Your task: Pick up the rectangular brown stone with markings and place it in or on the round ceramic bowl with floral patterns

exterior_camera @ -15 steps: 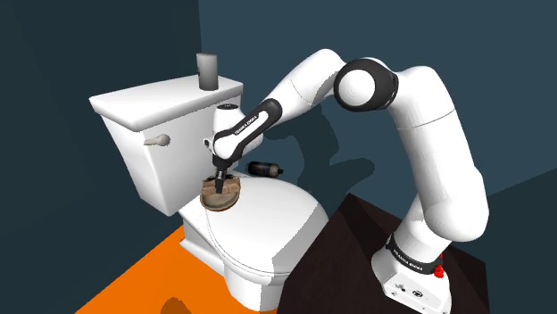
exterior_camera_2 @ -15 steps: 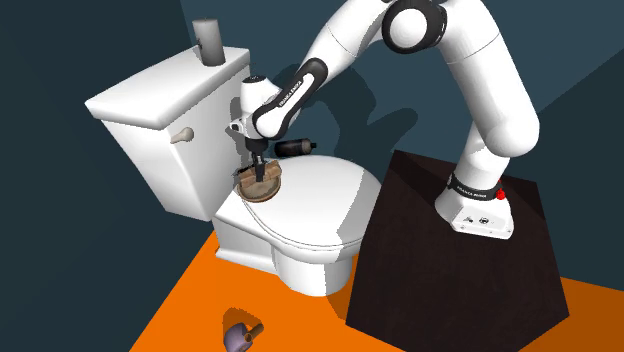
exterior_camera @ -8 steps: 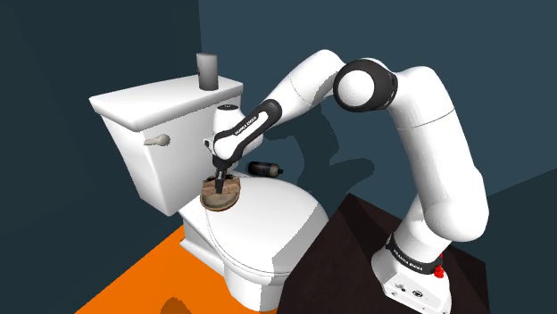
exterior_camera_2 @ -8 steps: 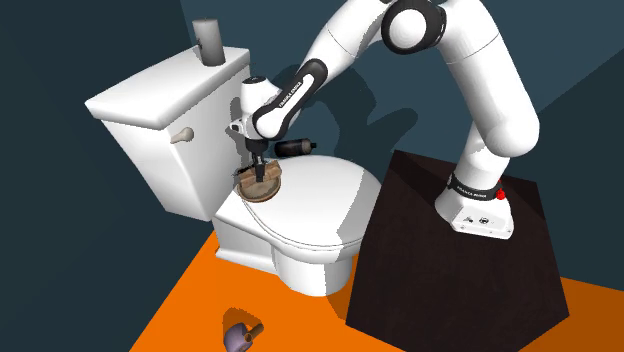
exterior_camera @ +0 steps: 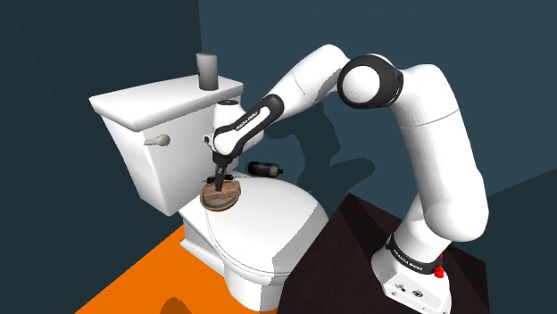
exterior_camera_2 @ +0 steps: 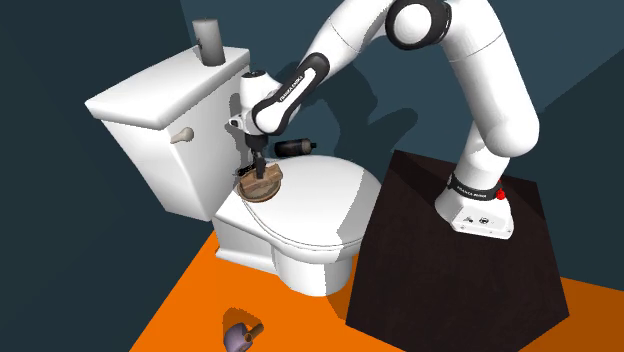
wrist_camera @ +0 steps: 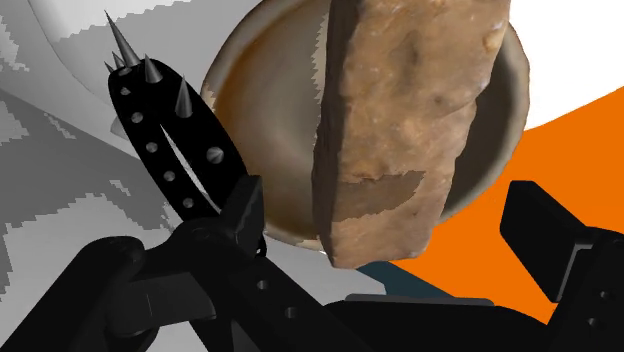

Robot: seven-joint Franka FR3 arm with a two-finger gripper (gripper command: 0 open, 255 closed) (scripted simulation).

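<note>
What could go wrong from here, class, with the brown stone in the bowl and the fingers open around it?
1. The stone looks propped across the rim of the bowl, so it may tip out.
2. The open gripper flanks the stone closely; a slanted retreat could clip it.
3. The bowl sits near the edge of the toilet lid above the orange floor; a knock might send it off.

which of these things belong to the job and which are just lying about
In the job:
- brown stone, lying in the bowl
- claw, open, its fingers either side of the stone

Lying about:
- grey cup on the toilet tank
- black spiked object beside the bowl
- small object on the orange floor
</note>
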